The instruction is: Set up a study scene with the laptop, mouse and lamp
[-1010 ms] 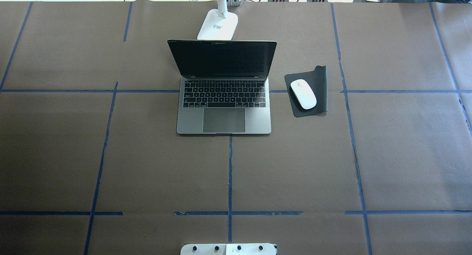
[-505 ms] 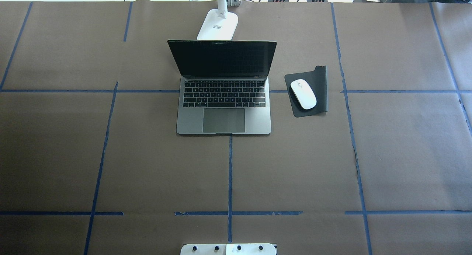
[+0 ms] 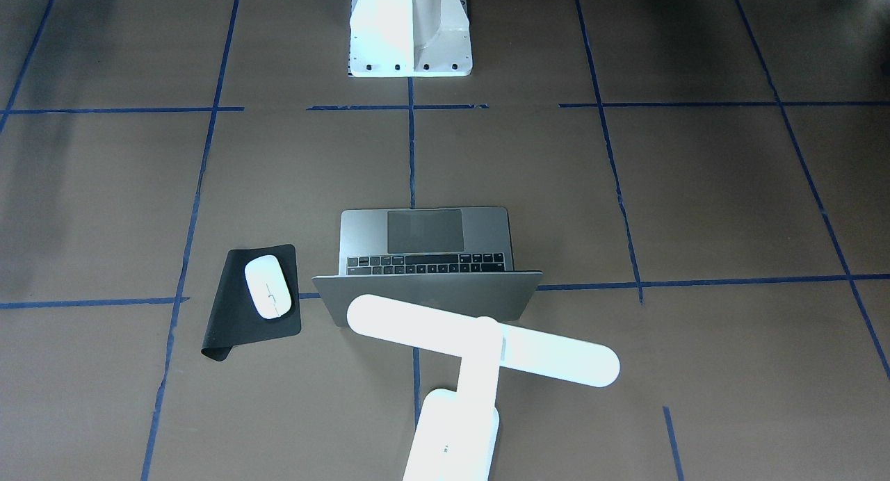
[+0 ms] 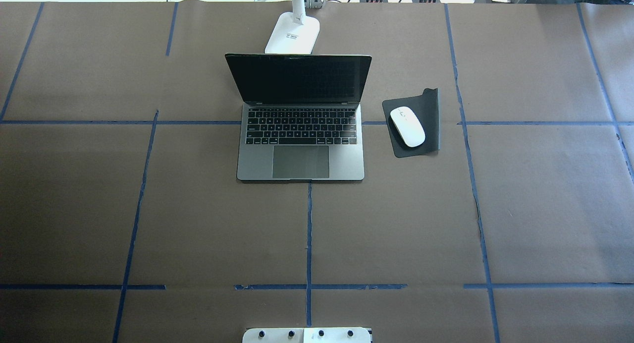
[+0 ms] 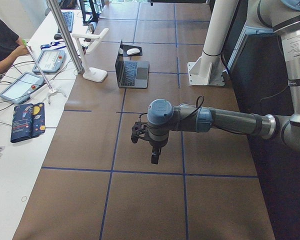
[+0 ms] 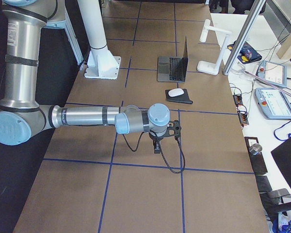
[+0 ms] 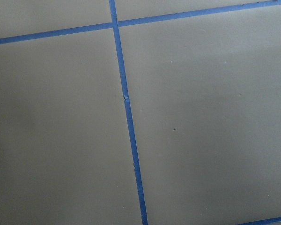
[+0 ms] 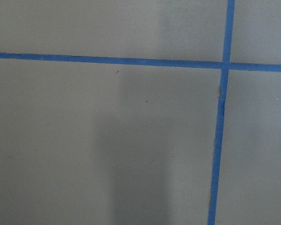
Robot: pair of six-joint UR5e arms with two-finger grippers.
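The open laptop (image 4: pixel 300 135) sits mid-surface (image 4: pixel 198 224) with its screen dark. The lamp (image 4: pixel 292 33) stands just behind its lid. The white mouse (image 4: pixel 407 126) lies on a black mouse pad (image 4: pixel 427 110) with one curled corner, just beside the laptop on the robot's right. The left end effector (image 5: pixel 155 158) and right end effector (image 6: pixel 156 147) hang over blue tape lines (image 4: pixel 309 234), well apart from these. Whether their fingers are apart cannot be told.

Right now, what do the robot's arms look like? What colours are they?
The left arm and right arm are shiny silver tubes with round grey joints and pale blue caps. Each ends in a small black gripper, the left gripper and the right gripper, with a thin black cable looping beside it.
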